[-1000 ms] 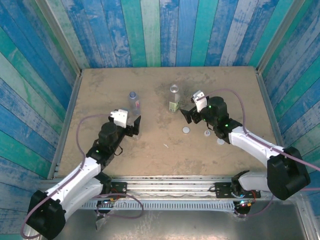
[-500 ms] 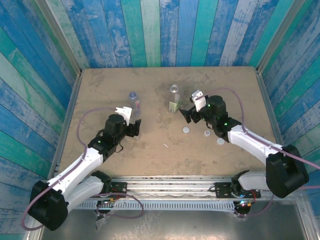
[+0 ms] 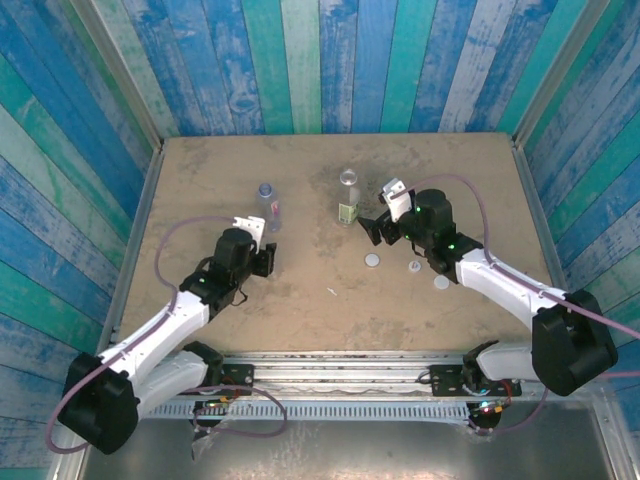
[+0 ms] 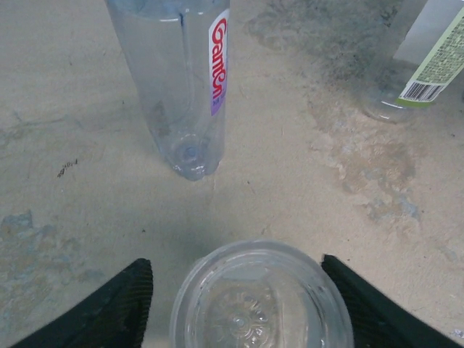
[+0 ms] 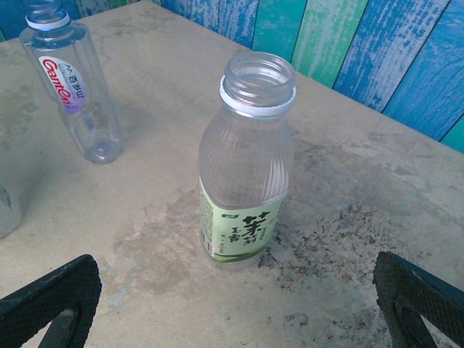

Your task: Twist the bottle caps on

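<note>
Overhead and wrist views of the sandy tabletop [image 3: 200, 180] with three uncapped bottles and three loose caps.

**Left claw** [image 4: 239, 290]: fingers [image 4: 109, 308] spread, one on each side of the plain bottle [image 4: 261, 301], which is seen end-on from above. A narrow gap shows on its left side; contact on the right cannot be judged. In the overhead view this claw [image 3: 266, 258] lies left of centre, just near of the purple-label bottle [image 3: 267, 205].

**Right claw** [image 3: 372, 230]: fingers [image 5: 51, 304] spread wide and holding nothing, pointed left at the green-label bottle [image 5: 246, 167], which stands upright near the tabletop's centre with its white neck ring bare.

**Bottles**: the purple-label bottle [image 4: 181, 87] stands upright left of the green-label bottle [image 3: 347, 200], well apart from it.

**Caps**: a white cap [image 3: 373, 260], a smaller cap [image 3: 414, 267] and a second white cap [image 3: 441, 283] lie flat in a loose row on the near right, beside the right arm [image 3: 500, 285], all apart from the bottles.
</note>
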### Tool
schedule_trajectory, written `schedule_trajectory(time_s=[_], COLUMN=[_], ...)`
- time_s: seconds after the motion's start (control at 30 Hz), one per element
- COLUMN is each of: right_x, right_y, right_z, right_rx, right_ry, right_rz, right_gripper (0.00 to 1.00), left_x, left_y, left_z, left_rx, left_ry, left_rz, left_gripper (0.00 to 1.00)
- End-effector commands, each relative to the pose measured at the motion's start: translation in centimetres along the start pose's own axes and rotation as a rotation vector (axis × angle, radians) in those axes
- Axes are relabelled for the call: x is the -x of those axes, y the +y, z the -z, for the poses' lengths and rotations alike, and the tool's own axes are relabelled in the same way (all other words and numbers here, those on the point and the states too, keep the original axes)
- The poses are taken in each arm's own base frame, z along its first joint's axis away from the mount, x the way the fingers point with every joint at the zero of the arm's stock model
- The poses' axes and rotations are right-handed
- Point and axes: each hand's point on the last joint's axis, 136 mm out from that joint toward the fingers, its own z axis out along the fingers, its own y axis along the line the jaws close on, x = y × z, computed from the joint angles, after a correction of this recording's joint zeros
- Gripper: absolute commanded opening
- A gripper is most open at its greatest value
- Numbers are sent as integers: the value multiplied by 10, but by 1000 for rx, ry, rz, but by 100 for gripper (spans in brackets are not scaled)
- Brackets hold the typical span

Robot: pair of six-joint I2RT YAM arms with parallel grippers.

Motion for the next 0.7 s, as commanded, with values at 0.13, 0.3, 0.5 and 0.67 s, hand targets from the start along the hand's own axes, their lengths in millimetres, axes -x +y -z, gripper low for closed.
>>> schedule_trajectory(time_s=[0.13,0.3,0.5,0.67], right_x=[13,9,0,-9], right_y=[1,0,-13,-32], right_z=[2,9,22,40], right_rx=[5,-11,-105,-200], right_ry=[-22,-14,6,14], right_rz=[24,16,-10,-74], right_gripper=[100,100,100,100], left_x=[11,16,27,30], left_y=[-6,-21,-57,-100], left_z=[1,3,5,-1], left_rx=[-25,-113,-280,-394], left_ry=[-17,-38,-95,-81], left_rz=[-5,-14,-65,-199], left_gripper=[44,42,38,39])
